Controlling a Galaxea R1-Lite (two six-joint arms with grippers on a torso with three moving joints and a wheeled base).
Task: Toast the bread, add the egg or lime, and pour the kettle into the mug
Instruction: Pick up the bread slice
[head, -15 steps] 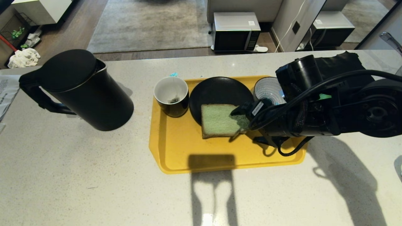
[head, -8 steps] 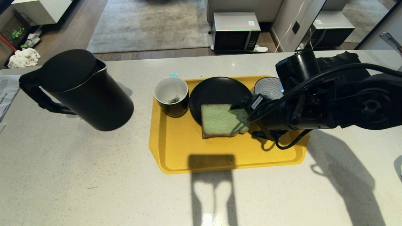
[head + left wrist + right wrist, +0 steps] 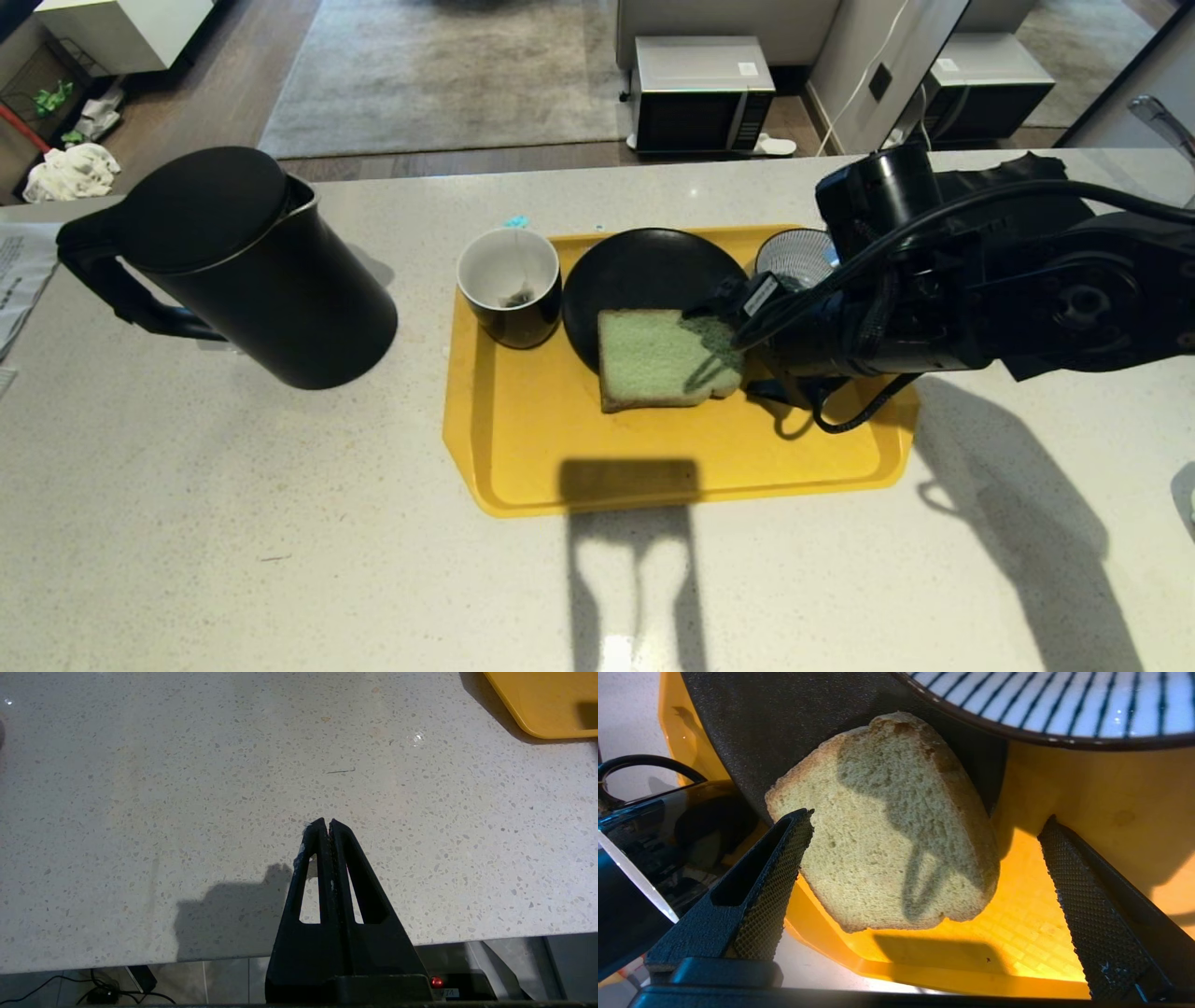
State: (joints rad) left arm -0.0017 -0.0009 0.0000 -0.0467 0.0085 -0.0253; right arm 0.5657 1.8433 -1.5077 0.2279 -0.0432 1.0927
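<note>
The pale green bread (image 3: 658, 359) lies half on a black plate (image 3: 644, 266) and half on the yellow tray (image 3: 551, 448). My right gripper (image 3: 730, 353) hovers open at the slice's right edge. In the right wrist view the bread (image 3: 859, 858) sits between and beyond the fingers of the right gripper (image 3: 927, 816), which touch nothing. The black mug (image 3: 510, 285), white inside with a tea-bag string, stands at the tray's far left corner. Left of the tray is the black kettle (image 3: 243, 266). My left gripper (image 3: 327, 822) is shut over bare counter. Egg and lime are out of view.
A blue-and-white striped bowl (image 3: 792, 259) stands on the tray behind my right wrist. Black cloth (image 3: 1018, 182) lies at the back right, a paper (image 3: 19, 271) at the left edge. The counter's front edge (image 3: 233, 952) is just under the left gripper.
My right arm has drifted toward the far side of the counter and drawn back slightly, so more of the bread's right corner shows. The bread, mug and kettle have stayed put.
</note>
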